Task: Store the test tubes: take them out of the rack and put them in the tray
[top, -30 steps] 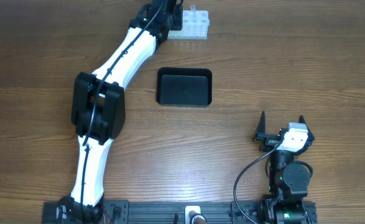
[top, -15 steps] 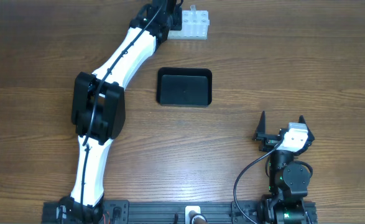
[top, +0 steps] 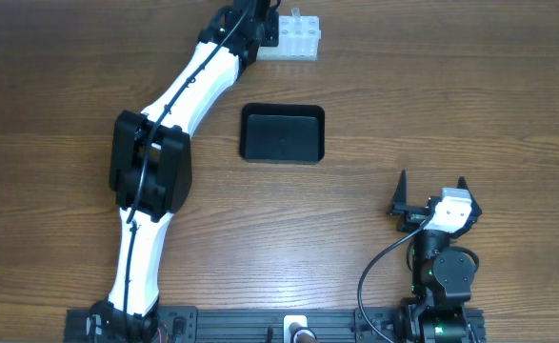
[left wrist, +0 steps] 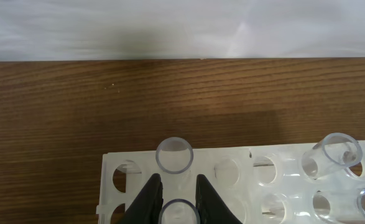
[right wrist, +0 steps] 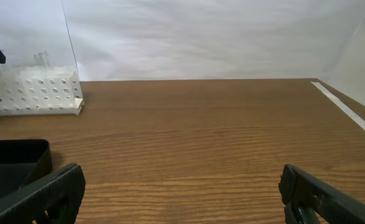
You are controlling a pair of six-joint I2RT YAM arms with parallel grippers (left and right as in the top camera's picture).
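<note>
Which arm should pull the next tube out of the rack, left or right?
Left. The left gripper is at the rack, shut on a test tube standing in it. The right gripper sits open near its own base, far across the table from the rack.

No legible text, label, number or sign noted on any surface.
</note>
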